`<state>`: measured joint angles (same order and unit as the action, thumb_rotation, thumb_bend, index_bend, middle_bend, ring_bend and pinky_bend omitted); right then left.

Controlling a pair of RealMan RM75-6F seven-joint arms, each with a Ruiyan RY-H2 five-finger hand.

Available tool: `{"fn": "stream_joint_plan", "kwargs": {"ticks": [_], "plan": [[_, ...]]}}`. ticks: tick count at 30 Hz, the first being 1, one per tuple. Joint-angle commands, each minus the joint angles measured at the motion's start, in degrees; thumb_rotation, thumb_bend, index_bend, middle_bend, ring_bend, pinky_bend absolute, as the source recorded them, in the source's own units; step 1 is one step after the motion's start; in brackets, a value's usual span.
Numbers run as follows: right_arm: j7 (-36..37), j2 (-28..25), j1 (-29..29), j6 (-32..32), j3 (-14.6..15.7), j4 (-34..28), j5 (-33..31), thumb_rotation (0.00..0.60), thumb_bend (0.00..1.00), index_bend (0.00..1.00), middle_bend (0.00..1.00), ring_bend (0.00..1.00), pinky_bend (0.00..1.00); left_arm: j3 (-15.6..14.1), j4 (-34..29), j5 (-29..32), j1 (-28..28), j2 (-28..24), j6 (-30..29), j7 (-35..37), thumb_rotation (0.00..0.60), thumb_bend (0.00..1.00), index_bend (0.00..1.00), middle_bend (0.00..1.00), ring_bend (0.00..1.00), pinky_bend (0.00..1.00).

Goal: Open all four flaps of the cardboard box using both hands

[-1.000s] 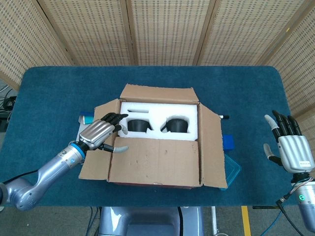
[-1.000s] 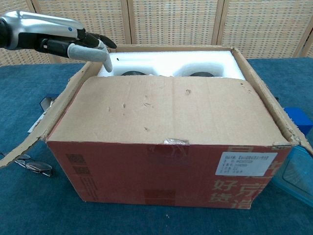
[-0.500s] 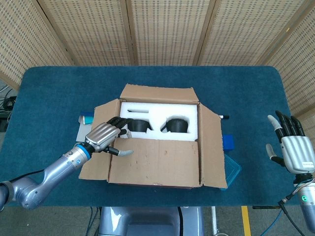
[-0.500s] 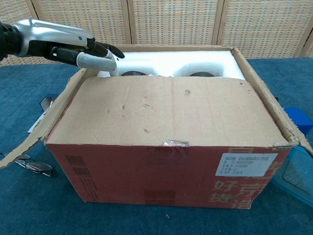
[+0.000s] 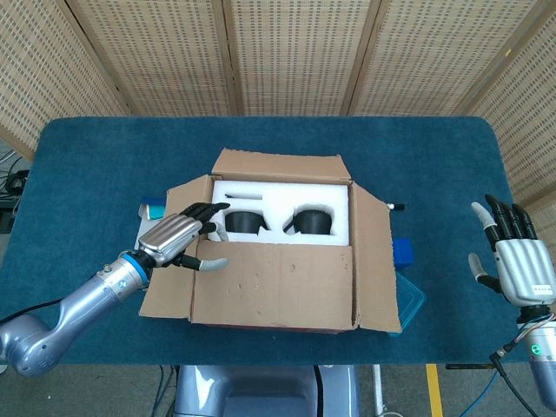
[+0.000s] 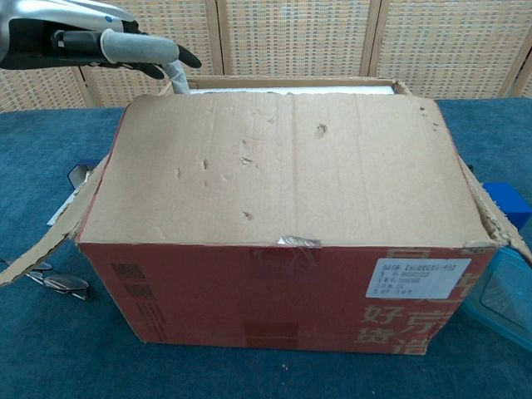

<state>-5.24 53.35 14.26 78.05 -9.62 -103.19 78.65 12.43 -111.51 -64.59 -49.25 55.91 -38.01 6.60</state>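
Since half a second ago the near flap (image 6: pixel 283 166) has tilted up: in the chest view it now hides nearly all of the white foam insert (image 5: pixel 282 195), only a strip showing at the back. My left hand (image 5: pixel 178 234) has pulled back slightly toward the box's left corner and sits higher in the chest view. Whether its thumb touches the flap edge, I cannot tell. Its fingers (image 5: pixel 201 213) are apart and extended over the box's left rim, holding nothing. My right hand (image 5: pixel 517 261) is well apart from the box at the right edge of the surface (image 5: pixel 87 165), fingers spread, empty, barely shifted.

The cardboard box (image 5: pixel 278 243) stands mid-surface. Far flap, left flap and right flap are folded outward; the near flap lies over the front half of the opening. Two black round items (image 5: pixel 278 222) sit in the foam recesses.

Around it: a blue block (image 5: pixel 402 251) and a clear blue container (image 5: pixel 410 301) just beside the right flap, a small pen-like item (image 5: pixel 395 207) further back, eyeglasses (image 6: pixel 54 283) on the surface at the box's front-left. The left flap overhangs flat items beneath it.
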Motion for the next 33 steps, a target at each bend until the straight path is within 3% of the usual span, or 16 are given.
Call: {"fn": "stream_joint_plan", "kwargs": {"ticks": [1, 10, 17, 22, 26, 33], "plan": [[-0.16, 0.0, 0.08, -0.02, -0.06, -0.13, 0.02, 0.6, 0.47, 0.02, 0.0, 0.0, 0.0, 1.89, -1.69, -3.13, 1.58, -2.86, 1.25, 6.66, 0.116, 0.17, 0.39, 0.0, 0.0, 0.0], [-1.23, 0.06, 0.37, -0.26, -0.14, -0.89, -0.07, 0.6, 0.47, 0.02, 0.0, 0.0, 0.0, 4.96, -4.56, -15.17, 3.94, -9.3, 3.94, 25.92, 0.114, 0.18, 0.39, 0.0, 0.0, 0.0], [-1.71, -0.14, 0.45, -0.22, -0.26, -1.36, -0.15, 0.6, 0.47, 0.02, 0.0, 0.0, 0.0, 4.12, -6.03, -27.21, 4.01, -14.02, 2.78, 43.16, 0.104, 0.17, 0.39, 0.0, 0.0, 0.0], [-1.97, -0.24, 0.46, -0.14, -0.31, -1.68, -0.14, 0.6, 0.47, 0.02, 0.0, 0.0, 0.0, 1.17, -6.5, -36.65, 2.33, -17.32, 0.32, 56.4, 0.102, 0.17, 0.38, 0.0, 0.0, 0.0], [-2.32, -0.36, 0.45, -0.04, -0.3, -2.02, -0.07, 0.6, 0.47, 0.02, 0.0, 0.0, 0.0, -3.17, -5.92, -45.73, 0.01, -19.75, -4.29, 69.45, 0.099, 0.17, 0.38, 0.0, 0.0, 0.0], [-2.88, -0.59, 0.38, 0.23, -0.34, -2.7, -0.03, 0.6, 0.47, 0.02, 0.0, 0.0, 0.0, -9.28, -2.14, -56.91, -3.91, -21.75, -11.88, 83.06, 0.099, 0.17, 0.38, 0.0, 0.0, 0.0]]}}
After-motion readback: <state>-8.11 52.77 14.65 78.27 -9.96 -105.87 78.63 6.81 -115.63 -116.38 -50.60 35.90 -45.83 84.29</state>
